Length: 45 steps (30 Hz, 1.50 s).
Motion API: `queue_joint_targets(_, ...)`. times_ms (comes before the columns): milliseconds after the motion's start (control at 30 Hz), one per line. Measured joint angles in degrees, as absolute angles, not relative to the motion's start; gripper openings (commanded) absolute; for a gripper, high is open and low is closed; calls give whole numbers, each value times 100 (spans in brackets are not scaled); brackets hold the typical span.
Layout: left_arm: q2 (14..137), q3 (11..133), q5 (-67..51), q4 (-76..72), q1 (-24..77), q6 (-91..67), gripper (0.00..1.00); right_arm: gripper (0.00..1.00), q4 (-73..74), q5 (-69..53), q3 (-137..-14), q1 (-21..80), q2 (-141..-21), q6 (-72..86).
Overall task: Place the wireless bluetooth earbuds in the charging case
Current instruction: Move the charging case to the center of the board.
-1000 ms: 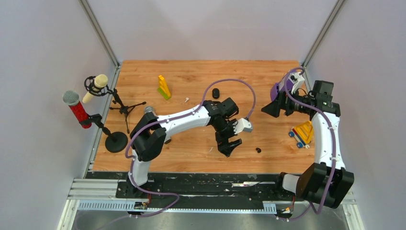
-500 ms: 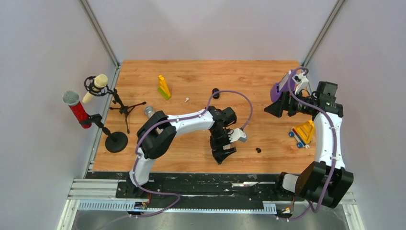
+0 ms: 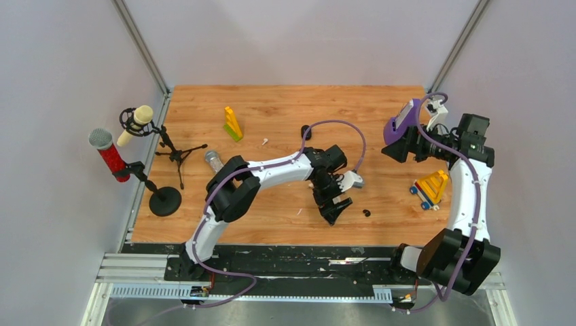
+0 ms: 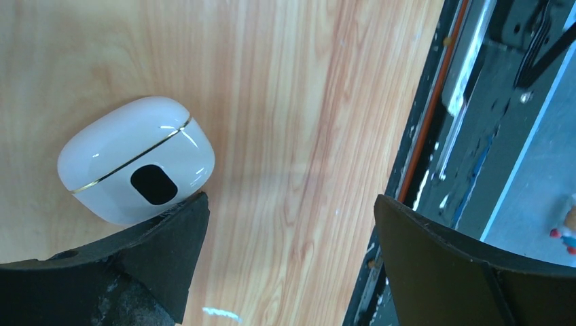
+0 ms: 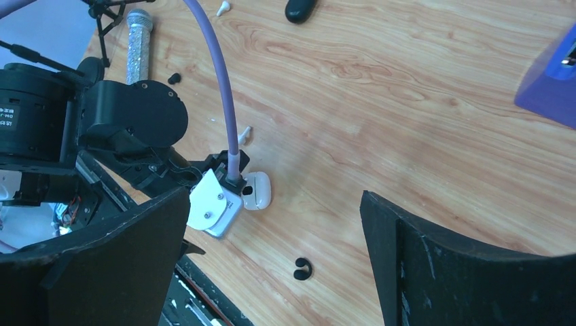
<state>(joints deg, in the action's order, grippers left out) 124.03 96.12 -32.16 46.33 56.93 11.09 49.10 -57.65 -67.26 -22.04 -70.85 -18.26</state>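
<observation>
Jaws on both arms stand spread wide and hold nothing. I take the white charging case (image 4: 136, 159) as my marker: it sits on the wooden table (image 3: 272, 102) close to the near edge, lid shut, its gold seam line closed.

My left gripper (image 4: 291, 204) hangs low over the wood right beside the case. The case is not in the gap. It lies off to the outer side of one finger (image 4: 156, 258), and that finger's tip overlaps the case's edge on my wrist camera. I cannot tell whether the two touch.

One black earbud (image 3: 367, 212) lies near the case on its right. A white stemmed earbud (image 5: 245, 134) lies near the case on its left. A second black earbud (image 5: 174, 78) is farther out on that same side, close to a silver microphone (image 5: 139, 41) lying flat. A second white earbud (image 3: 265, 142) and the black case (image 3: 306, 132) lie well beyond the white case, toward the back of the table.

My right gripper (image 5: 274, 197) is held up well to the right of the case, just beside a purple object (image 3: 397, 125).
</observation>
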Motion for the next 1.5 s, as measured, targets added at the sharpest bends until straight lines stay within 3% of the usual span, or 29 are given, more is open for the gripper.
queue_joint_targets(700,13627,11308,-3857,3406,5592,-729,100,100,4910,-5653,-7148,-3197,-7063,-1787)
queue_joint_targets(1033,12519,10580,-4519,3627,5146,-390,100,100,5011,-5819,-7067,-3153,-7395,-1767)
queue_joint_targets(1267,10766,9570,-4556,3721,3979,23,100,100,4893,-5273,-6578,-1990,-7583,-1605)
queue_joint_targets(1500,10178,8906,-3986,3986,2569,405,100,100,4460,-4158,-6436,-357,-8674,-1175)
